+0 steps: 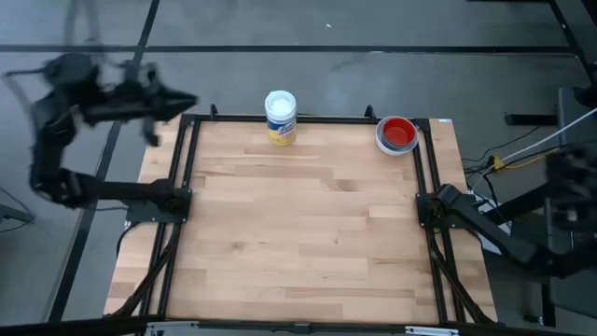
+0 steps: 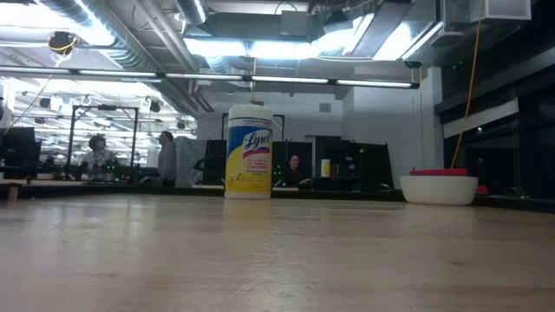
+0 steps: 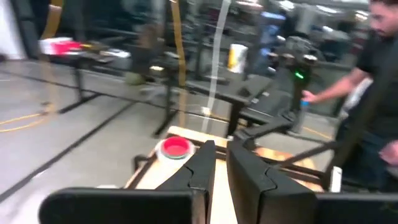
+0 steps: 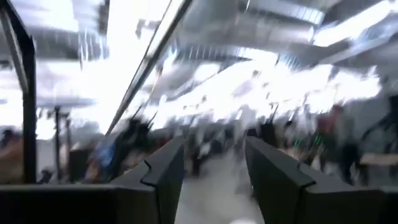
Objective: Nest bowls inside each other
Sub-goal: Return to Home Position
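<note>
The bowls point(image 1: 396, 133) stand nested at the table's far right corner, a red one uppermost inside a white one. The low view shows the white bowl point(image 2: 439, 188) resting on its base with a red rim above it. In the left wrist view the bowls point(image 3: 175, 148) show far off. My left gripper point(image 1: 189, 101) hangs beyond the table's far left corner. Its fingers point(image 3: 221, 165) stand a narrow gap apart with nothing between them. My right arm point(image 1: 494, 229) is off the table's right edge, its gripper point(image 4: 214, 168) open and empty, pointing up into the room.
A tall white container with a yellow label point(image 1: 280, 116) stands upright at the middle of the far edge. The black frame rails point(image 1: 182, 187) run along the table's left and right sides. A person point(image 3: 367, 74) stands beyond the table in the left wrist view.
</note>
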